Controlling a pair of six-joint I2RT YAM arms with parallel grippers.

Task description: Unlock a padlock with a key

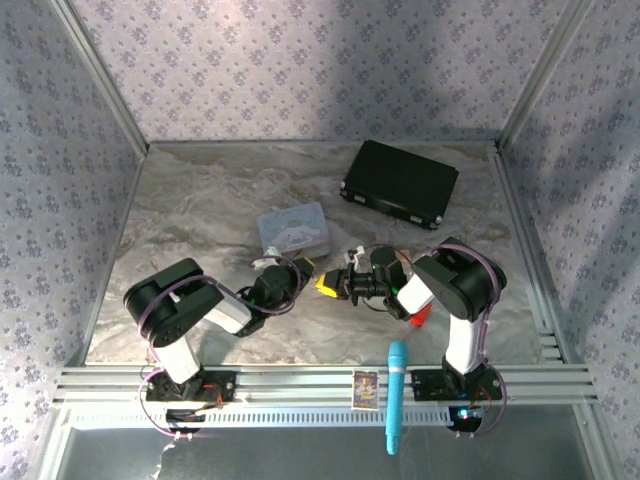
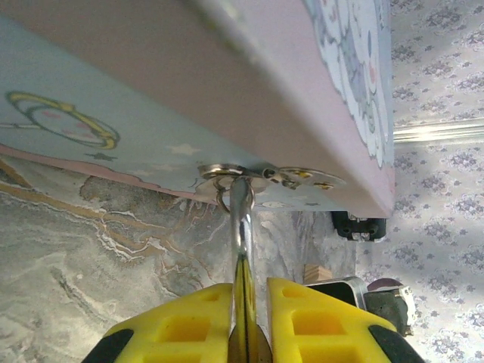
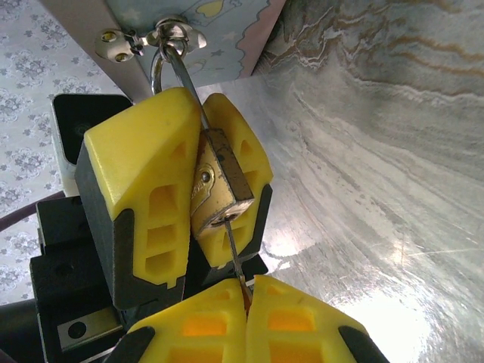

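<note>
Right gripper [image 3: 246,295] pads pinched tight on key [image 3: 234,255]; bow hidden between pads, thin blade tip in keyhole. Padlock [image 3: 215,189] clamped in left gripper [image 3: 201,121], brass body half covered. Shackle [image 3: 161,64] through hasp [image 3: 172,34] of pale blue tin [image 3: 219,23]; tin cut off, cartoon print. Card [image 1: 367,388] on front rail: print too small to read.

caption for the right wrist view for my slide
The right fingers hold the key in the keyhole of the padlock, clamped by the left fingers and hooked through the tin's hasp.
</note>
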